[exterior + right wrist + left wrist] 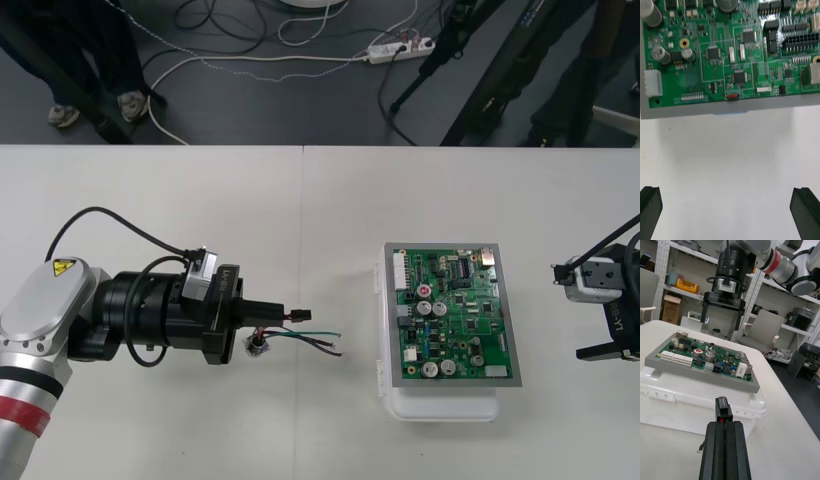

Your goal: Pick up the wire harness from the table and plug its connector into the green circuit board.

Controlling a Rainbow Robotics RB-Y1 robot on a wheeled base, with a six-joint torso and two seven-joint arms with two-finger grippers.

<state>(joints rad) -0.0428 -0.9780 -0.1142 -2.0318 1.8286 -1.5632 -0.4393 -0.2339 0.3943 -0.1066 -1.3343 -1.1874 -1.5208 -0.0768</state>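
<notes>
Front view: left gripper (284,316) is pinching the thin-wired harness's (316,338) small black plug (298,316) near the flat green circuit board (455,315); right gripper (730,197) is gaping wide.

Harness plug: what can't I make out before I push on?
Plug pins: face away in the left wrist view, clamped in the left tool; too small in the front view.
Board header to match: too small in the front view; right wrist view's edge cuts the board.
Wires: under that tool's fingers, left wrist view.
</notes>
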